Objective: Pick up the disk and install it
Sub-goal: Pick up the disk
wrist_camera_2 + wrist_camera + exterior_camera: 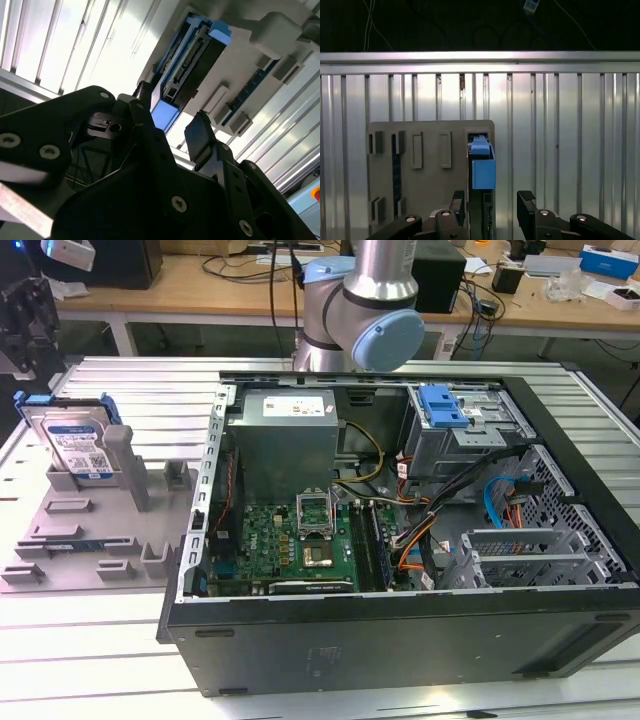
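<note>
The disk (75, 443) stands on its edge in the grey holder (60, 532) at the upper left of the exterior view, beside the open computer case (400, 640), and in both wrist views the gripper (491, 207) is wide open, close to the disk's blue end.
</note>
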Robot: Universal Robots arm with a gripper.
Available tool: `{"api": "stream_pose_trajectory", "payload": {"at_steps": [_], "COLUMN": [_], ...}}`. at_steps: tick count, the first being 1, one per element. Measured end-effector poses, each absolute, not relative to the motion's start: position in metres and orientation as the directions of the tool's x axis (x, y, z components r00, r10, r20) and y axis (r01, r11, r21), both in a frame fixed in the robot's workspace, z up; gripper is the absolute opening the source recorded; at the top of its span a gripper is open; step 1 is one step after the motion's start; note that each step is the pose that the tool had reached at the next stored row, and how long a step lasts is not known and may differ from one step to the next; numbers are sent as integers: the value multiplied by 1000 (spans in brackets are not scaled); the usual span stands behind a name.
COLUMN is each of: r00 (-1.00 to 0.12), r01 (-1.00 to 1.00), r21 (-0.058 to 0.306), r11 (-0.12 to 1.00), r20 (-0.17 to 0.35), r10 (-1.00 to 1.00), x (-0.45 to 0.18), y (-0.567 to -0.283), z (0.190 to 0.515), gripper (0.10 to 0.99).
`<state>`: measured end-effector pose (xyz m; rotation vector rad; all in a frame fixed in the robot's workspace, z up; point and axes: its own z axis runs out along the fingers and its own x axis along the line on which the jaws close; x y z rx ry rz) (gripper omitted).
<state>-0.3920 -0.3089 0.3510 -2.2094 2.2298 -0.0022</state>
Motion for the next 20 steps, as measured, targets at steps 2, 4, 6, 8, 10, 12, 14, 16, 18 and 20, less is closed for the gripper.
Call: {"api": "stream_pose_trajectory", "payload": {"at_steps": [2,4,6,8,10,12,14,16,18,20], "r00": [-9,-9,-9,-9,-9,-9,-7,-6,-2,7], "r01": [-1000,-1000,-1000,-1000,-1000,-1000,-1000,-1000,-1000,-1000], "r21": [-2,-1,1,3,4,4,4,4,4,4], "r11": [9,9,9,9,9,9,7,6,2,-7], "r20": [-1,-1,-1,-1,-1,-1,-1,-1,-1,-1], "r10": [-1000,-1000,-1000,-1000,-1000,-1000,-1000,-1000,-1000,-1000], "x": [-393,-395,-396,-396,-396,-396,-396,-396,-399,-400], "y": [-310,-312,-314,-315,-317,-317,-317,-317,-317,-317], "z": [348,347,344,342,339,336,335,333,331,329], "gripper": [541,541,541,541,541,541,541,541,541,541]}}
